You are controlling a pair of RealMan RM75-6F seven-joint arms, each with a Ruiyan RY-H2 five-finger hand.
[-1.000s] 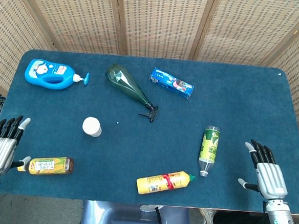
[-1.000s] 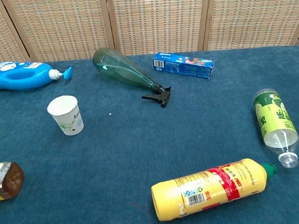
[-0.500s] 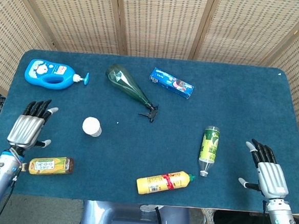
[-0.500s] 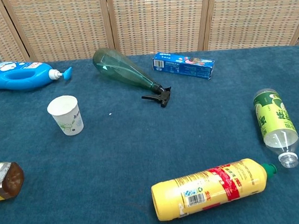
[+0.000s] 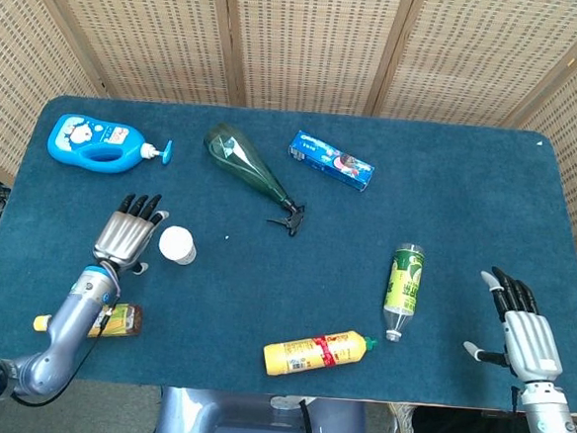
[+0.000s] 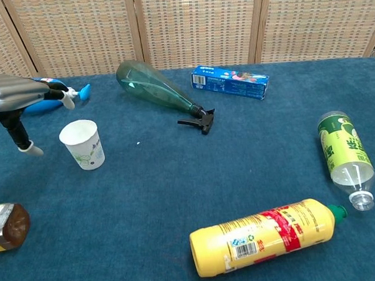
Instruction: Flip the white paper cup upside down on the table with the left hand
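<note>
1 white paper cup stands upright, mouth up, on table. Left hand hovers just beside it w/ fingers spread, empty, prob lining up a side grasp. Right hand idle, fingers apart, far off.

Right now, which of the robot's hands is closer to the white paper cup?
The left. The left hand hovers open just beside the white paper cup, not touching it. The right hand sits far across the table, near its front right corner.

Blue table carries white paper cup, bottles, box.
</note>
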